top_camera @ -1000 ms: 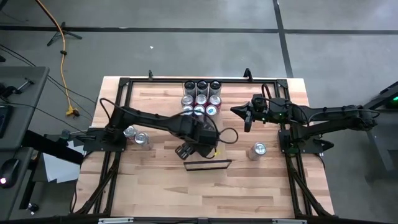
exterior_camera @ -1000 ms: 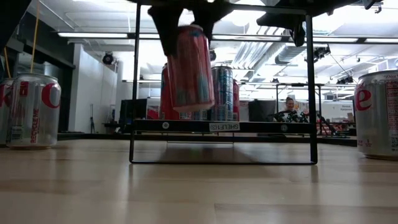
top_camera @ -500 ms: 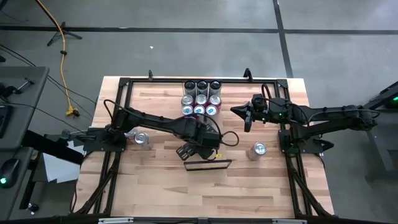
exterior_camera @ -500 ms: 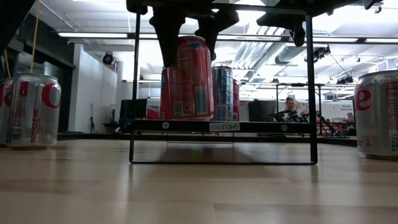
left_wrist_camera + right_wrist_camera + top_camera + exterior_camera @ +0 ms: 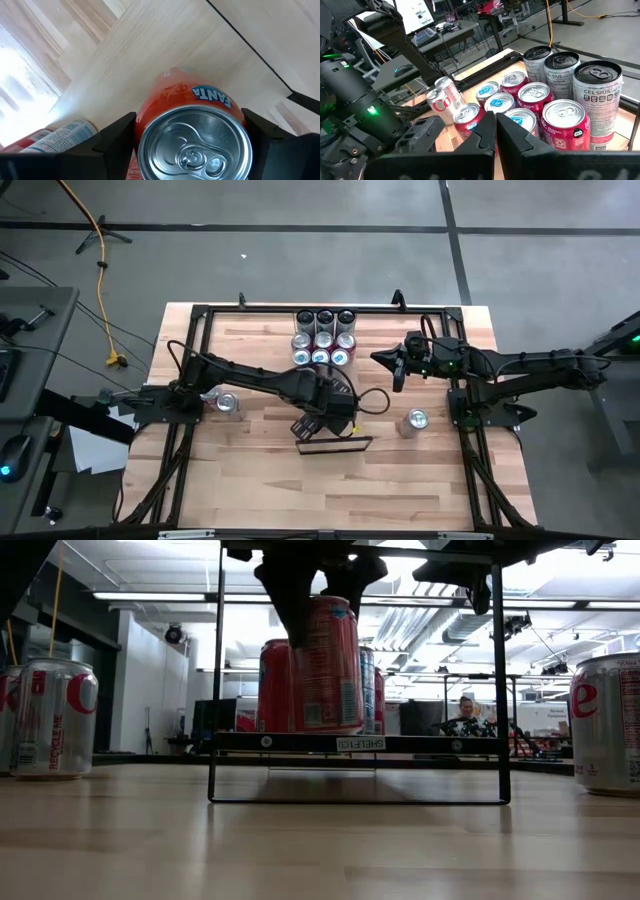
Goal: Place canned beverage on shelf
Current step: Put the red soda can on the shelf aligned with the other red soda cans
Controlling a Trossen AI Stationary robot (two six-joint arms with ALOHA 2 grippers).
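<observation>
Can (image 5: 327, 665) upright on shelf (image 5: 355, 743) | between left gripper (image 5: 318, 590) fingers, held | right gripper (image 5: 399, 368) closed, empty

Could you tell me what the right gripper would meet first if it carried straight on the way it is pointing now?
Most likely the cluster of cans directly ahead of the shut right gripper, probably a near silver-topped one, though depth is hard to judge.
</observation>
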